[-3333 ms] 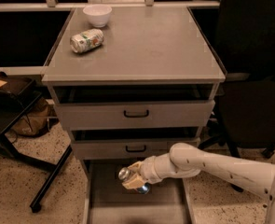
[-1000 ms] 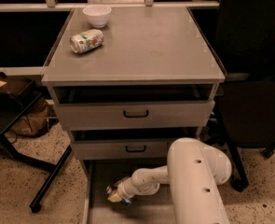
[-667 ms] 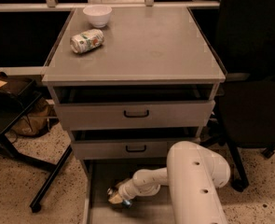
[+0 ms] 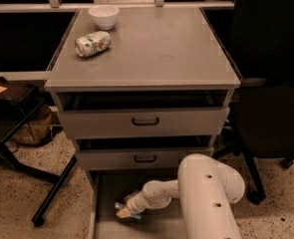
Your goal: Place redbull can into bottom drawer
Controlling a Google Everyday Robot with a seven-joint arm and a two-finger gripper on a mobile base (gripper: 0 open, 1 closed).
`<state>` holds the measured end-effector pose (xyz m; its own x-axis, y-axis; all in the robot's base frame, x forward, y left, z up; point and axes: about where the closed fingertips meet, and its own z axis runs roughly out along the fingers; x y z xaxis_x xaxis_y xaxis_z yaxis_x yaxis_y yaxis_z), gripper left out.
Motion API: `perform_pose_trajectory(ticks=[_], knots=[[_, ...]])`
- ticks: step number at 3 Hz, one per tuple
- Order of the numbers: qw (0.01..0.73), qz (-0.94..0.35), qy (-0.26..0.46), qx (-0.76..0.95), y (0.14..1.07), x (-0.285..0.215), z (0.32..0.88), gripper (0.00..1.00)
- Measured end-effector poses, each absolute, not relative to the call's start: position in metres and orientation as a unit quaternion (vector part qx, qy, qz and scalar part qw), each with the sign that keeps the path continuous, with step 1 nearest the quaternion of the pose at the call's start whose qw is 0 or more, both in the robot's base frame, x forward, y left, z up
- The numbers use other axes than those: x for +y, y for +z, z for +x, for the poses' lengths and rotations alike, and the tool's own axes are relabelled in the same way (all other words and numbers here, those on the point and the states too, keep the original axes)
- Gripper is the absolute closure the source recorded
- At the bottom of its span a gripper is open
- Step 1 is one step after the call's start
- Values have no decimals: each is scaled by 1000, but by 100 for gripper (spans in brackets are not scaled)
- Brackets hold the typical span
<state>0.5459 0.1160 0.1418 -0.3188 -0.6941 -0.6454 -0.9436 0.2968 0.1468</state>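
Observation:
The bottom drawer (image 4: 106,190) is pulled out at the foot of the grey cabinet, its flat floor and low left wall showing. My gripper (image 4: 122,211) reaches down into the drawer at its left front part, with my white arm (image 4: 206,193) bent over the drawer's right side. The gripper is opening on the redbull can (image 4: 119,205), whose shiny top shows at the fingertips. The can is low in the drawer, at or just above the floor; I cannot tell if it touches.
A white-and-green can (image 4: 92,43) lies on its side on the cabinet top (image 4: 156,49) beside a white bowl (image 4: 104,16). Two drawers with black handles (image 4: 145,121) are above. A black chair (image 4: 271,108) stands right, a black stand leg (image 4: 52,193) left.
Since 3.3 s ago my arm has swung down and left, carrying the can from above the drawer's middle down into its left part. In the last second it has barely moved.

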Motion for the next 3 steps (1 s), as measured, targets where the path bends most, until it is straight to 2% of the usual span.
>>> perform_pose_trajectory(ticks=[3], knots=[[239,-532,261,769,142,116,546,13]])
